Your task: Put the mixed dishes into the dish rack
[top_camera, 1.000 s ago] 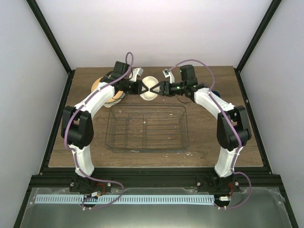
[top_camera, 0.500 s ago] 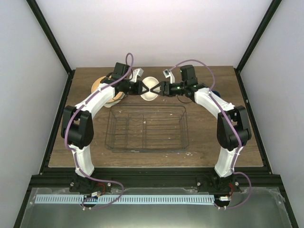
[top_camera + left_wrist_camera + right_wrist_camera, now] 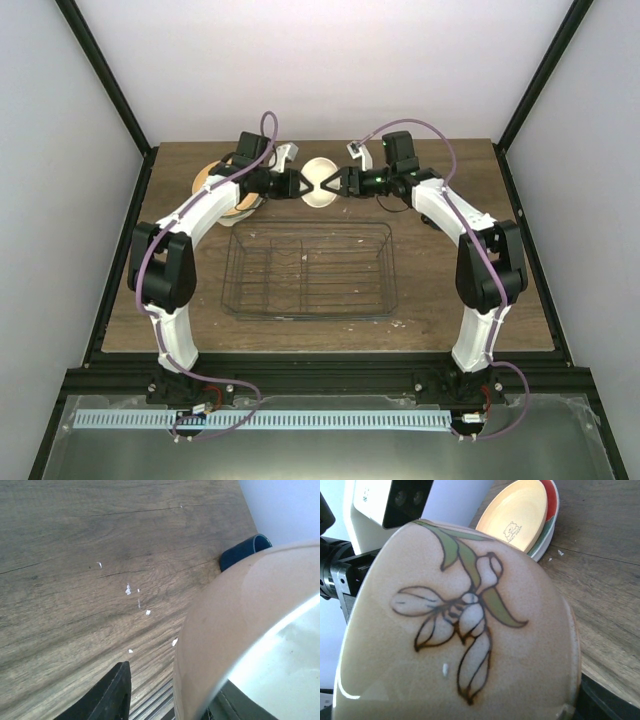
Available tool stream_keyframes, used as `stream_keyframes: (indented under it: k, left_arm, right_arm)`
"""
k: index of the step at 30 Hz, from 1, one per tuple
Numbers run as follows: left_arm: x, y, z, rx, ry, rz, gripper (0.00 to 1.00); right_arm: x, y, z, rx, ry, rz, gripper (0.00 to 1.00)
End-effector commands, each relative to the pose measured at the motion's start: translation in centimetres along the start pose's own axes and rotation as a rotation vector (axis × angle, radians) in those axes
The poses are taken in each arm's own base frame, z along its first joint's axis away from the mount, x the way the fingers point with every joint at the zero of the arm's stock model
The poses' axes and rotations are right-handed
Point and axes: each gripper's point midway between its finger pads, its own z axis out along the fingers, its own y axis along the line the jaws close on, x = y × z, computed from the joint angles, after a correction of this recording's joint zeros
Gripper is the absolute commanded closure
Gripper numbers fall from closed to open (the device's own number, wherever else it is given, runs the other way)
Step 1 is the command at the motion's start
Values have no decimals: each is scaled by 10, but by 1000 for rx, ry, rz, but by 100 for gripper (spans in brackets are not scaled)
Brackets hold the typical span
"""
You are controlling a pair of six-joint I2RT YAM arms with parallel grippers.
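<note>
My right gripper (image 3: 337,184) clamps the bowl (image 3: 319,183), my left gripper (image 3: 298,186) stands part-open at its other side; rack (image 3: 310,226) bare, plates (image 3: 215,180) and mug (image 3: 245,550) wait.

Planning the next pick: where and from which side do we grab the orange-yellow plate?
Grip the orange-yellow plate by its upturned rim, one finger inside, one outside, coming from above with the left gripper, the nearer one. It lies flat, nested on top of the red plate, so a sideways approach would probably find no free edge.
</note>
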Motion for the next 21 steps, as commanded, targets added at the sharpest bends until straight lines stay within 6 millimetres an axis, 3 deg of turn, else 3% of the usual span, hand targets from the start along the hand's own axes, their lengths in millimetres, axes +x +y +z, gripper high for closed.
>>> stream_keyframes:
  k: [1, 7, 13, 17, 21]
  left_arm:
    - [0, 11, -17, -16, -12, -21, 60]
    - [-5, 13, -38, 1, -39, -26, 49]
    - [-18, 8, -68, -36, -105, -6, 47]
    - [-27, 13, -90, -75, -139, 2, 47]
    - [-32, 17, -102, -133, -159, 18, 47]
  right_arm:
    - [-33, 12, -16, 28, -73, -110, 73]
    - [-27, -1, -19, 105, -53, -112, 74]
    - [-21, -4, -34, 212, -36, -116, 75]
    - [-16, 12, -48, 291, -27, -161, 75]
    - [-7, 38, -48, 382, 1, -233, 76]
